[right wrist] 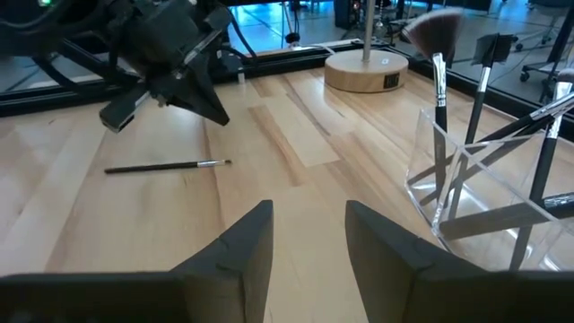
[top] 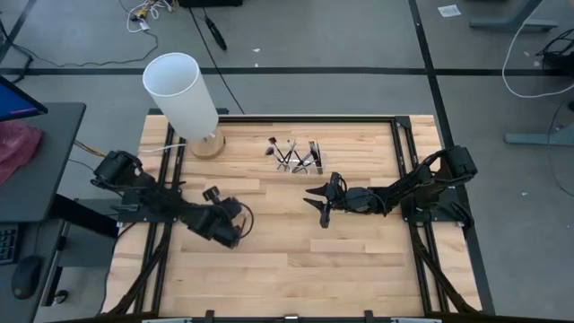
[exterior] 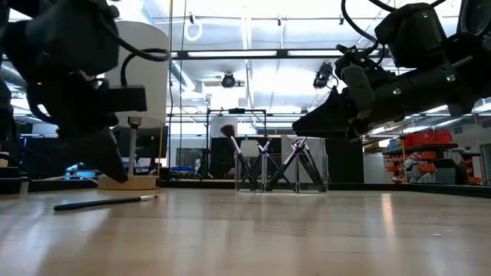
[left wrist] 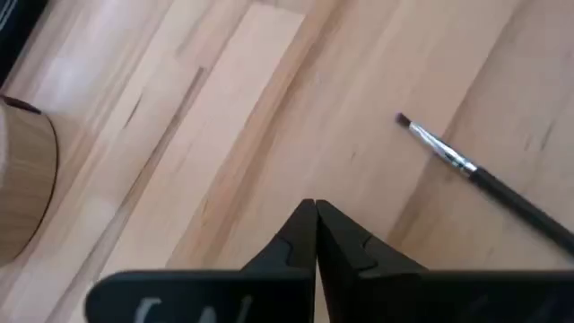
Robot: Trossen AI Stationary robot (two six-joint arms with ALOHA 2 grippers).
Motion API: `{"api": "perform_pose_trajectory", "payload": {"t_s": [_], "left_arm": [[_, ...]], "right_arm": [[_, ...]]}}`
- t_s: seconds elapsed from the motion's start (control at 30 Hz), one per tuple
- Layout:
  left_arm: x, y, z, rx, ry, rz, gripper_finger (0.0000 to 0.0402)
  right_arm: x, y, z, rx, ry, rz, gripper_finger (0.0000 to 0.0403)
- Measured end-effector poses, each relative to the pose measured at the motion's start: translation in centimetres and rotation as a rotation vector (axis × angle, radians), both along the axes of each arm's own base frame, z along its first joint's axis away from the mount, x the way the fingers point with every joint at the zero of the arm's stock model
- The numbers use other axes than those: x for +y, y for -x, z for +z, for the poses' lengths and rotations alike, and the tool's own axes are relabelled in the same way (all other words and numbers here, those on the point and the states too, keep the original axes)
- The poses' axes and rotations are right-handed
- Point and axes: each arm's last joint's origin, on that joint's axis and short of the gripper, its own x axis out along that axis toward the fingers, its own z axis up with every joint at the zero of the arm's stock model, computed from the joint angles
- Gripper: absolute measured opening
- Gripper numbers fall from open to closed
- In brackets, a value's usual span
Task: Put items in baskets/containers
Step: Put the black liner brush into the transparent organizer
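Pale wooden table (top: 296, 260) inside a dark frame, lab room beyond. Left gripper (left wrist: 315, 235) hovers over bare wood at the table's left-centre, fingers pressed together on nothing; the loose brush (left wrist: 489, 183) lies flat just beside them, untouched. Judgement: closure missed, so a reopen and re-aim over the handle looks necessary. Right gripper (right wrist: 309, 235) waits mid-table, fingers spread and empty, facing the left arm. Clear holder (right wrist: 475, 193) stands near the far edge, brushes in it leaning crossed against its walls, bristles up. White cylinder (top: 182, 96) on its wooden base sits at far left, apart from the holder.
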Motion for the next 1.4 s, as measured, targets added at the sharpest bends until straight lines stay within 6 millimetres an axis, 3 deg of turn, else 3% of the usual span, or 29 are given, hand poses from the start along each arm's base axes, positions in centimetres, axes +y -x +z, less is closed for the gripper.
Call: {"api": "perform_pose_trajectory", "payload": {"t_s": [0.13, 0.3, 0.6, 0.73, 0.83, 0.97, 1.2, 1.4], "left_arm": [[0.1, -0.4, 0.2, -0.075, -0.016, 0.028, 0.0009], [-1.5, -0.1, 0.6, -0.191, 0.002, 0.019, 0.0034], [-4.3, 0.7, 0.9, -0.412, 0.051, 0.033, 0.0174], [-4.3, 1.4, -0.6, -0.546, 0.106, 0.043, 0.0236], [-4.1, 1.9, -2.1, -0.612, 0.177, 0.039, 0.0261], [-4.2, 1.8, -3.7, -0.640, 0.215, -0.017, 0.0261], [-4.6, 0.5, -6.1, -0.559, 0.131, -0.039, 0.0237], [-4.4, 0.9, -6.5, -0.503, 0.110, -0.038, 0.0230]], "right_arm": [[0.0, 0.0, 0.0, 0.000, -0.001, 0.000, 0.0141], [0.0, 0.0, 0.0, 0.001, -0.001, 0.000, 0.0141], [0.0, 0.0, 0.0, 0.005, 0.004, 0.001, 0.0141], [0.0, 0.0, 0.0, 0.005, 0.004, 0.001, 0.0141], [0.0, 0.0, 0.0, 0.005, 0.004, 0.001, 0.0141], [0.0, 0.0, 0.0, 0.005, 0.004, 0.001, 0.0141], [0.0, 0.0, 0.0, 0.005, 0.003, 0.001, 0.0141], [0.0, 0.0, 0.0, 0.003, -0.008, -0.002, 0.0141]]}}
